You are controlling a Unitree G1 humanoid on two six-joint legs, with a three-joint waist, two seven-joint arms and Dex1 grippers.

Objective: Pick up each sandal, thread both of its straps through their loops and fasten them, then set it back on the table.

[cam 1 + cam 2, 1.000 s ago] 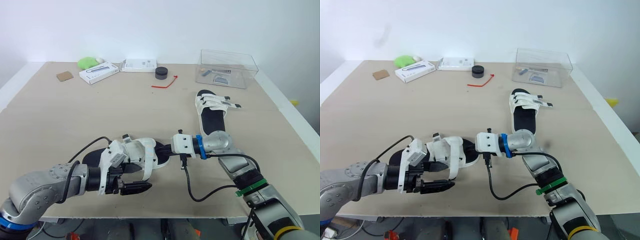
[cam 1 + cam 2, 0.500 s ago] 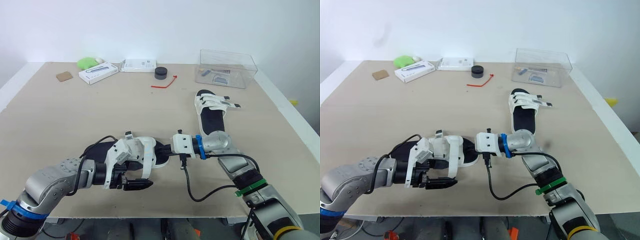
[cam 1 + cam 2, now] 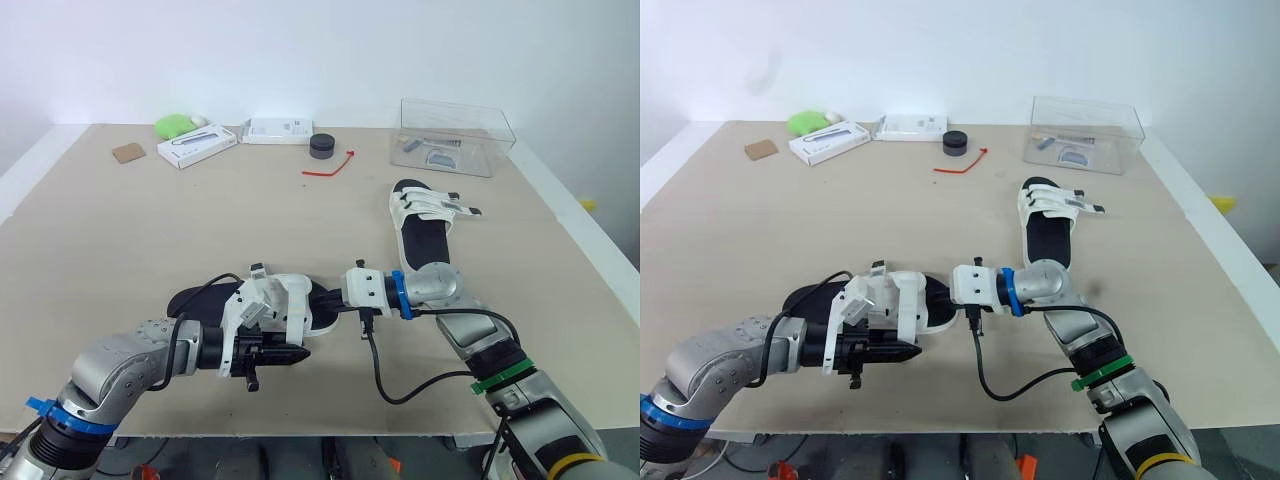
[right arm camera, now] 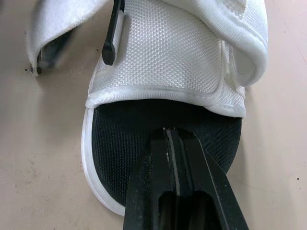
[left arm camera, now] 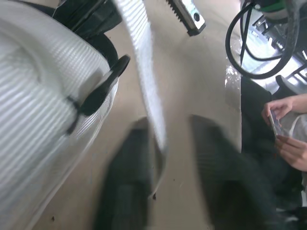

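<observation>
Left pincer (image 3: 290, 354) has moved in, closing astride the loose strap (image 5: 144, 62) of the sandal (image 3: 200, 298); right pincer (image 4: 172, 139) clenched, tips on insole (image 4: 124, 139); we judge threading unstarted.

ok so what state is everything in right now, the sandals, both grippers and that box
near sandal: flat on the table, one strap undone
loose strap: hanging free, not through its loop
left gripper: closing, loose strap between its fingers
right gripper: shut, tips pressing down on the near sandal
far sandal: flat on the table, strap ends sticking out sideways
clear box: upright, small items inside
</observation>
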